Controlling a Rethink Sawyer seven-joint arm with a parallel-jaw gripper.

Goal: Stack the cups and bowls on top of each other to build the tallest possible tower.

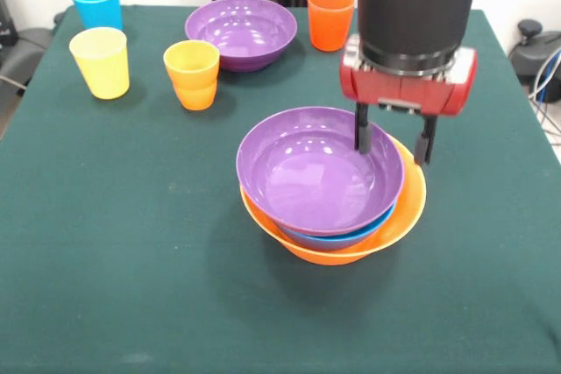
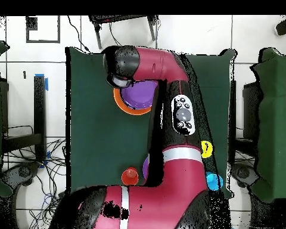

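The tower stands mid-table: a large orange bowl (image 1: 408,216) holds a blue bowl (image 1: 337,238), and a wide purple bowl (image 1: 307,172) sits on top, slightly tilted. My gripper (image 1: 394,137) is open at the tower's right side. Both fingers are above the tower, clear of the purple bowl. A second purple bowl (image 1: 241,32) stands at the back. The light blue cup (image 1: 96,3), yellow cup (image 1: 101,61), orange cup (image 1: 192,74) and red-orange cup (image 1: 330,17) stand upright around it. The green and translucent bowls are out of view.
In the overhead view my arm covers much of the table. The tower's orange bowl (image 2: 118,102), the red-orange cup (image 2: 129,176), the yellow cup (image 2: 207,149) and the light blue cup (image 2: 214,181) show beside it. Cables and chairs ring the table.
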